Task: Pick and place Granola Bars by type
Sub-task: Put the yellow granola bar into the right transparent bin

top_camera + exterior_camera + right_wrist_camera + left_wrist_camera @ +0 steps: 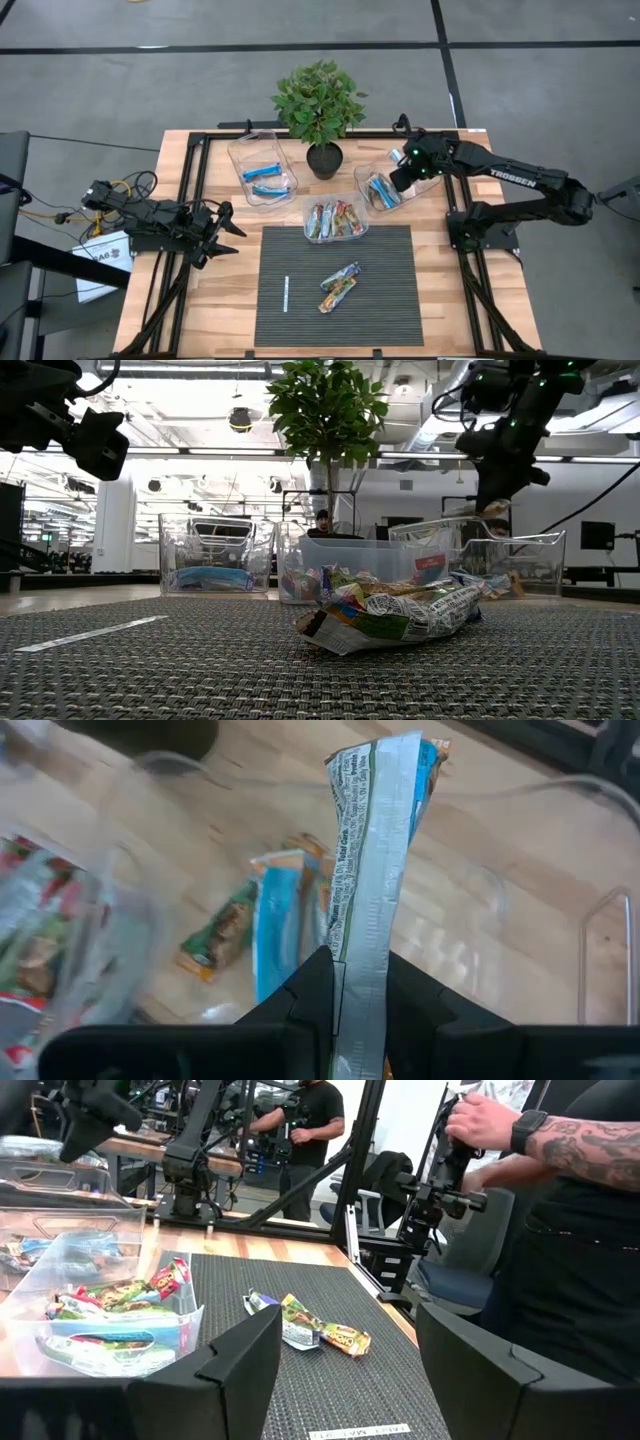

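Observation:
My right gripper (398, 183) hangs above the right clear tub (372, 172), shut on a granola bar (378, 840) whose silver seam side and blue edge show. That tub holds blue-and-orange bars (275, 925). The middle tub (335, 236) holds red multicoloured bars, and the left tub (240, 150) holds blue ones. Two more bars (340, 285) lie flat on the dark mat (390, 320). My left gripper (222, 235) waits open at the table's left edge, touching nothing. My right gripper pinches the granola bar between its two fingers near one end (362, 955). The fingers slant down from the table's right side and lie along the bar. The bar's long free end sticks out past the fingertips, lifted clear above the right tub.
A potted plant (320, 105) stands at the far middle between the tubs. A thin white stick (286, 293) lies on the mat's left part. A person (560, 1230) stands beyond the table's near edge, holding a control handle.

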